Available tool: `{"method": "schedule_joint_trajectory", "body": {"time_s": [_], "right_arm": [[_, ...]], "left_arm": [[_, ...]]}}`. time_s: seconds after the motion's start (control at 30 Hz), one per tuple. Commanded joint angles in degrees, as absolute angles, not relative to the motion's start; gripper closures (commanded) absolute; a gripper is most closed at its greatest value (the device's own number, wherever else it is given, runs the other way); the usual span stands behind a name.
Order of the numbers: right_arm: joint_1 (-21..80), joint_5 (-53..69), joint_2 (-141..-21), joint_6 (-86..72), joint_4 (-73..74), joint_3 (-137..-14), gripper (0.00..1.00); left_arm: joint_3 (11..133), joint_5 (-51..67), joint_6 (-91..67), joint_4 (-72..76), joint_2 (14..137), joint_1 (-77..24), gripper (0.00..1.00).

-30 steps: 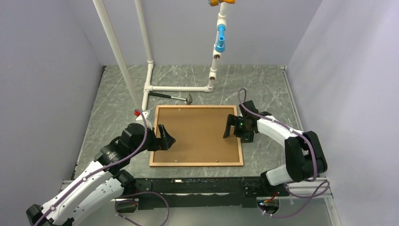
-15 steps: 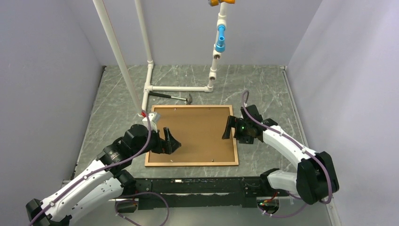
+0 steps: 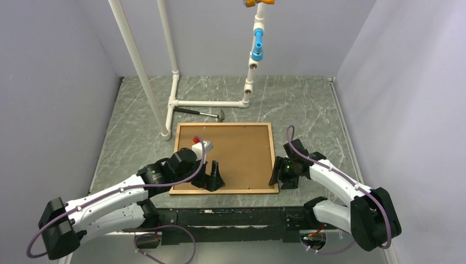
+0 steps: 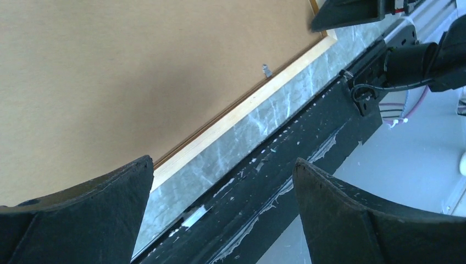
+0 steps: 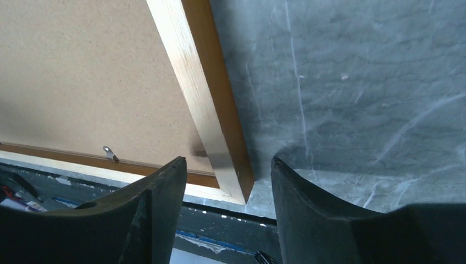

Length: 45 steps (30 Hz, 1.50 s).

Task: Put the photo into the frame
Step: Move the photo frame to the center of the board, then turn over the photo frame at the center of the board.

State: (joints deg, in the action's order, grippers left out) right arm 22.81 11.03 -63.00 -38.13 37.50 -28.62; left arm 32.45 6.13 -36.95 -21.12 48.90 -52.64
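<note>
The frame (image 3: 273, 159) lies flat on the table, back side up, with the plain brown backing board (image 3: 236, 154) filling it. The photo is hidden. My left gripper (image 3: 213, 180) hangs open over the frame's near rail (image 4: 242, 113), and nothing sits between its fingers (image 4: 222, 162). My right gripper (image 3: 277, 179) is at the frame's near right corner. Its jaws (image 5: 226, 160) stand on either side of the end of the right rail (image 5: 203, 82), with a gap showing on each side.
A hammer (image 3: 206, 115) lies behind the frame beside the white pipe stand (image 3: 209, 103). A blue and orange fitting (image 3: 256, 47) hangs above the back. Small metal tabs (image 4: 266, 70) (image 5: 109, 152) sit along the frame's near inner edge. The black base rail (image 3: 236, 217) runs just below.
My left gripper moved right and nearer, to the frame's near rail. My right gripper came back from over the board to the near right corner, its jaws narrower. The frame shifted slightly left.
</note>
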Motion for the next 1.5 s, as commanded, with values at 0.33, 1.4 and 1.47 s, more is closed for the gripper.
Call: {"method": "schedule_joint_trajectory", "body": {"time_s": [0.33, 1.4, 1.47], "right_arm": [[25.5, 12.2, -64.4, -40.8, 35.5, -23.2, 0.81], [25.5, 17.8, -57.7, -36.9, 50.3, -43.7, 1.00], [25.4, 18.4, -57.0, -37.0, 51.5, -44.9, 1.00]], "left_arm": [[56.0, -7.6, -30.3, -23.0, 78.1, -70.6, 0.01], [60.7, -39.7, -23.0, -38.1, 76.2, -89.8, 0.02], [60.6, -41.5, -23.2, -39.2, 77.1, -90.7, 0.04]]}}
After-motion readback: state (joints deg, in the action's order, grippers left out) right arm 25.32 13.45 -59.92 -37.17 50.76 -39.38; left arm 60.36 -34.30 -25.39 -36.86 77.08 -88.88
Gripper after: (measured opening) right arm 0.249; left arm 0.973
